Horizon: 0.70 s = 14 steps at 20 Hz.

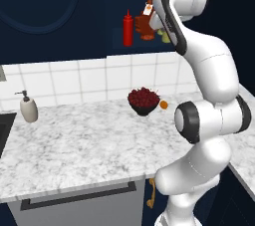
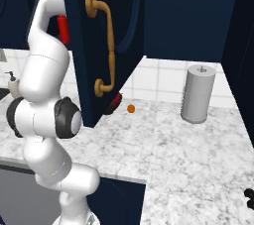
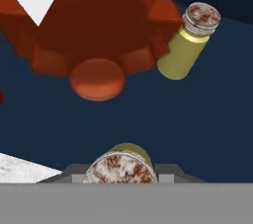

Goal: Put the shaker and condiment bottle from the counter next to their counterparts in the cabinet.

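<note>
In the left base view the arm reaches up into the dark navy wall cabinet [image 1: 60, 1], its wrist just right of the red condiment bottle [image 1: 128, 29], which already stands upright on the cabinet shelf beside the squat brown labelled bottle [image 1: 146, 23]; below, the marbled surface [image 1: 84, 145] carries a bowl of dark red berries [image 1: 144, 100], a small orange ball [image 1: 163, 104] and a beige soap dispenser [image 1: 28, 108]. In the right base view the open cabinet door [image 2: 106, 40] with its brass handle [image 2: 104, 45] hides most of the shelf; a sliver of the red bottle shows left of the door's edge, and a grey paper towel roll [image 2: 198, 92] stands well apart on the surface. In the hand view the end effector [image 3: 122, 177] is closed on the shaker [image 3: 123, 165], whose speckled cap faces the camera at the bottom, so the shaker is in the grip inside the cabinet, not yet set down. Ahead lie the brown bottle's underside and, to its right, the twin shaker [image 3: 190, 40]. The step in hand looks like placing: it would be wise to carry the shaker toward the bare shelf near the twin, keep clear of the brown bottle, bring it upright, and release only once its base rests flat.
</note>
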Tool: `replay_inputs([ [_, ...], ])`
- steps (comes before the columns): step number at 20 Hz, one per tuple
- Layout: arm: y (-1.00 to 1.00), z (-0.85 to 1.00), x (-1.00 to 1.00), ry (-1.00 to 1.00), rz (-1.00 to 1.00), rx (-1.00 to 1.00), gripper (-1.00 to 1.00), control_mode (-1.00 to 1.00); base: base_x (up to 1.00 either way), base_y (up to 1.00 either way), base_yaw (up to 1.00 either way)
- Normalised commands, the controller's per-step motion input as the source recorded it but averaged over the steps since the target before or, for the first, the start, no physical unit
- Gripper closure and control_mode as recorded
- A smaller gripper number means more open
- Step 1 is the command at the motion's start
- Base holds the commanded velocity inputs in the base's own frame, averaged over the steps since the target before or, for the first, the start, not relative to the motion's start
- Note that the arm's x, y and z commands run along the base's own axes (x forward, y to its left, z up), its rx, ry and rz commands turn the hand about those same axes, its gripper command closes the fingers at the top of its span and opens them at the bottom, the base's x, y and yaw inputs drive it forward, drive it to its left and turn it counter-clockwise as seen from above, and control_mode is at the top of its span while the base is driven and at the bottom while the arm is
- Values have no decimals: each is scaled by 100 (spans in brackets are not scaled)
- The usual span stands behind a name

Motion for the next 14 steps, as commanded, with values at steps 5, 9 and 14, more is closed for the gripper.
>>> replay_inputs([
  [5, -8, 0, 39, 16, 9, 0, 100, -100, 0, 0, 0],
  [9, 0, 0, 7, 3, 4, 0, 100, -100, 0, 0, 0],
  [14, -1, 0, 0, 0, 7, 0, 100, -100, 0, 0, 0],
])
